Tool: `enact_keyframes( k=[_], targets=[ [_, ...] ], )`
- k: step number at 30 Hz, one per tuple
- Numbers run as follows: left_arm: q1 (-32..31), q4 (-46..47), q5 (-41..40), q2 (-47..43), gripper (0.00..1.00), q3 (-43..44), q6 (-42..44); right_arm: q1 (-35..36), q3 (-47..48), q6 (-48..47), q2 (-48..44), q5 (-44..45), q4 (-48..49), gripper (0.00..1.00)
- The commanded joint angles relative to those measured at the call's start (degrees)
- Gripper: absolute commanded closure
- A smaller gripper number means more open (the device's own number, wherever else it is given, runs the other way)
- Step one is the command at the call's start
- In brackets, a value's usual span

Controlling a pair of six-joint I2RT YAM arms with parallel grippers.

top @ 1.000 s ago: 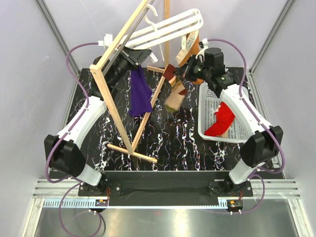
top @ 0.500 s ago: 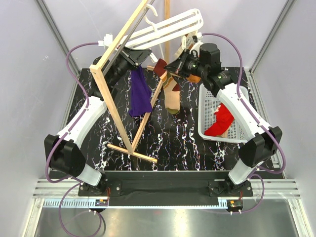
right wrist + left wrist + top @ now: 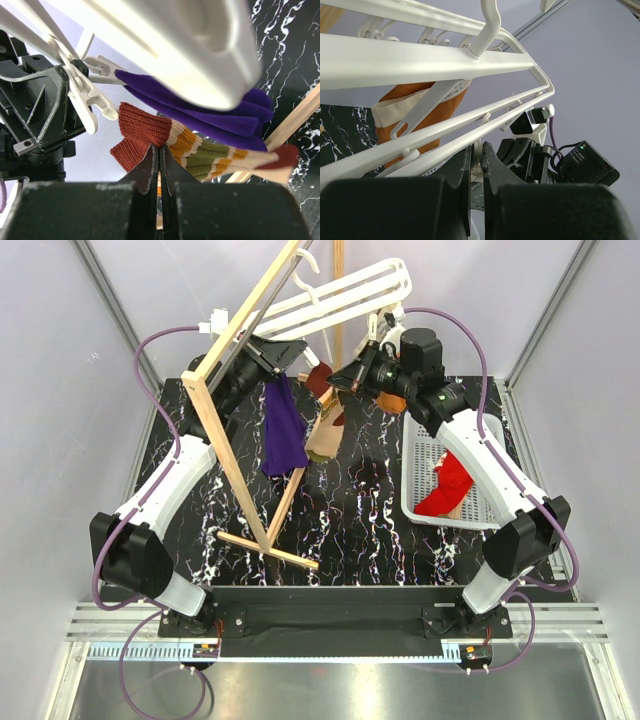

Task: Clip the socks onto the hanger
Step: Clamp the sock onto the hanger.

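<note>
Sock under the hanger
A red sock (image 3: 448, 485) is lying in the basket (image 3: 492, 508). The right gripper (image 3: 159, 165) is pinching a striped sock (image 3: 200, 152) tight, under the hanger (image 3: 420, 60). The left gripper (image 3: 478, 165) is squeezing a white peg (image 3: 479, 150).

wooden a-frame stand (image 3: 224, 455) left of white perforated basket (image 3: 428, 455) on black marbled table (image 3: 370, 530)

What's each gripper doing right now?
Left gripper: closed on a white peg of the hanger.
Right gripper: closed on the striped sock.
</note>
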Motion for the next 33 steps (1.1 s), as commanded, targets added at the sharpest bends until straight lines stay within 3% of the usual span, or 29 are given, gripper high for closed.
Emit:
enact_keyframes(
  k=[1,29,33],
  targets=[
    [-0.42,0.86,3.44,0.12,1.0,-0.1,1.09,0.96,2.39,1.81,0.01,-1.54,3.08,1.0],
    [-0.25,1.03,3.0,-0.58,1.0,-1.32,1.01,2.72,6.26,5.16,2.74,-4.09,5.98,1.0],
    [0.19,3.92,3.17,-0.85,0.82,-3.17,-1.54,2.72,5.21,5.33,2.21,-4.44,6.5,1.0]
  ],
)
